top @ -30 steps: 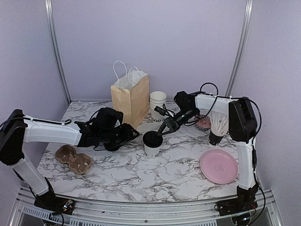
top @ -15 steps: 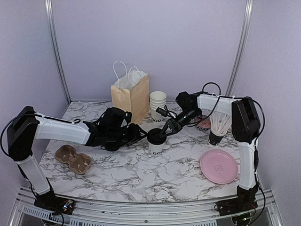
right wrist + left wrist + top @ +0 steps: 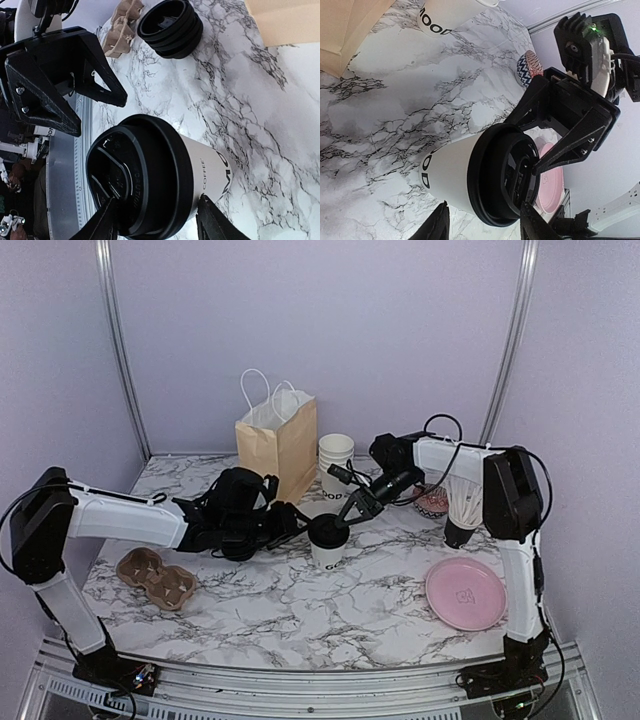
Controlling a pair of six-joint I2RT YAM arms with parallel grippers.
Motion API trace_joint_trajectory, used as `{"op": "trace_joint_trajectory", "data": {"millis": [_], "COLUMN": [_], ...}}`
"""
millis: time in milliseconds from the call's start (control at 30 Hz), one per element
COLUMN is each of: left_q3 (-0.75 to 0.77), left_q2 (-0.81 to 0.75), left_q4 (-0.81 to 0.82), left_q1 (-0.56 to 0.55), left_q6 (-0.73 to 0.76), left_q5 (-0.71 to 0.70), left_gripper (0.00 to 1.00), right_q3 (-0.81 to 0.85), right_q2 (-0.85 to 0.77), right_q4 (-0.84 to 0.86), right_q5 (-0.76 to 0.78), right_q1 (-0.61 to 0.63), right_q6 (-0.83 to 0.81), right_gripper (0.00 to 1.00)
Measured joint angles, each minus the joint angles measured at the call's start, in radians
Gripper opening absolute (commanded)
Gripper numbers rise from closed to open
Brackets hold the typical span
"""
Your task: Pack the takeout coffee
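Standing upright on the worktop (image 3: 300, 610), the coffee (image 3: 328, 545) sat just in front of the bag (image 3: 277, 445), off its right corner. The left pincer (image 3: 298, 521) approached it from the bag's side and the right pincer (image 3: 345, 513) from the opposite side, only the right one straddling the black lid; whether that one clamped it could not be told.

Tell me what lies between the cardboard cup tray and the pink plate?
Nothing: the top view shows only bare marble table between cup tray and pink plate; the takeout coffee stands farther back.
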Motion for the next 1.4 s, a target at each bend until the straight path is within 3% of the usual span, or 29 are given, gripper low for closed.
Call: {"op": "trace_joint_trajectory", "data": {"millis": [167, 300, 567, 700, 900, 1000, 1167, 1400], "left_q3": [-0.053, -0.090, -0.111, -0.074, 0.030, 0.083, 0.159, 0.209], "left_q2": [-0.082, -0.142, -0.138, -0.084, -0.004, 0.037, 0.116, 0.184], "left_q4": [0.000, 0.002, 0.004, 0.000, 0.002, 0.005, 0.008, 0.011], "left_q1": [-0.004, -0.004, -0.003, -0.002, 0.005, 0.011, 0.019, 0.017], "left_q6": [-0.001, -0.001, 0.006, 0.029, 0.068, 0.079, 0.099, 0.124], "left_q5": [-0.010, -0.020, -0.062, -0.073, -0.074, -0.073, -0.062, 0.010], "left_gripper": [0.49, 0.49, 0.57, 0.60, 0.60, 0.60, 0.57, 0.47], "right_q3": [0.159, 0.268, 0.270, 0.194, 0.003, -0.095, -0.190, -0.196], "right_q2": [0.116, 0.193, 0.197, 0.130, -0.057, -0.123, -0.147, -0.147], "right_q4": [-0.124, -0.217, -0.283, -0.211, -0.073, -0.003, 0.065, 0.100], "right_q5": [-0.077, -0.122, -0.124, -0.075, 0.022, 0.060, 0.108, 0.128], "right_q1": [-0.001, 0.000, 0.006, -0.003, -0.008, -0.008, -0.008, 0.001], "right_q6": [-0.108, -0.190, -0.234, -0.168, -0.064, -0.023, 0.032, 0.068], "right_gripper": [0.51, 0.58, 0.74, 0.82, 0.79, 0.72, 0.64, 0.58]}}
